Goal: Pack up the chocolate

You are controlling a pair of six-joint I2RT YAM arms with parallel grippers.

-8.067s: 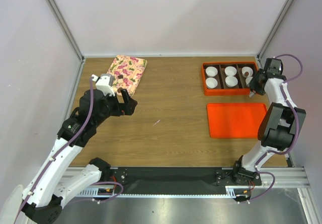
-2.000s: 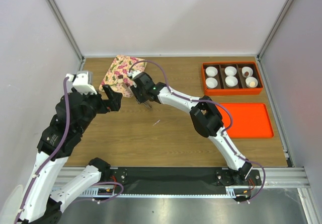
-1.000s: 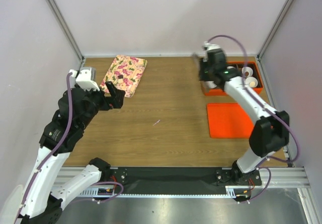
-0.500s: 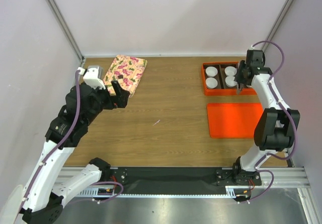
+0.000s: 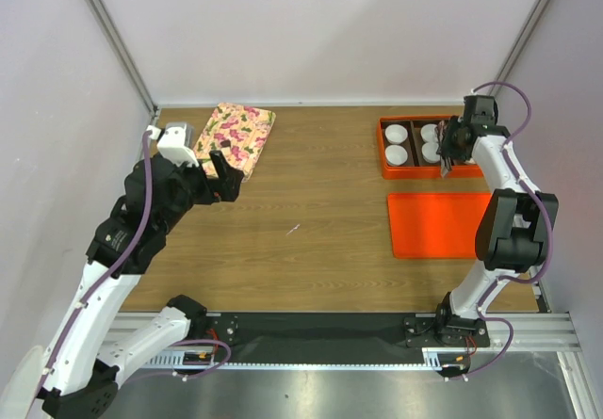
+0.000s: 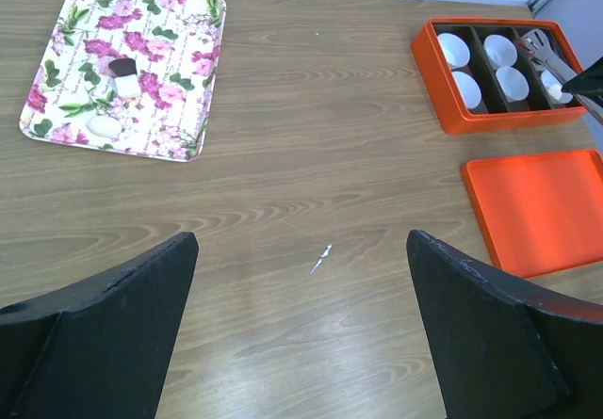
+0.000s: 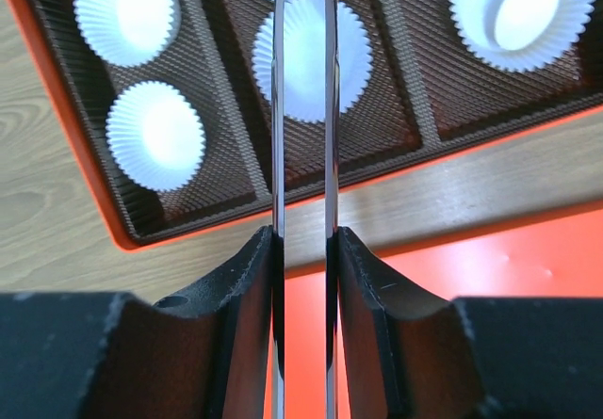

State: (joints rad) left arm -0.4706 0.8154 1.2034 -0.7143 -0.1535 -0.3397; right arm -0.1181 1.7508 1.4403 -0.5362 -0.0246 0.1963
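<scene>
Dark brown chocolate (image 6: pixel 121 65) lies as one small lump on a floral tray (image 6: pixel 188 80) at the far left of the bench (image 6: pixel 311 155). The left end effector (image 6: pixel 301 344) hangs just near of that tray with its fingers spread wide and nothing between them, the lump a little beyond it. The right end effector (image 7: pixel 301 240) is far across the bench, well apart from the chocolate, closed narrowly on thin metal tongs (image 7: pixel 278 108). The tongs reach over a white paper cup (image 7: pixel 353 56) in the middle compartment of the orange box (image 7: pixel 66 146). Their tips run out of the wrist view, so I cannot tell whether they pinch anything. An orange lid (image 5: pixel 443 223) lies just near of the box.
</scene>
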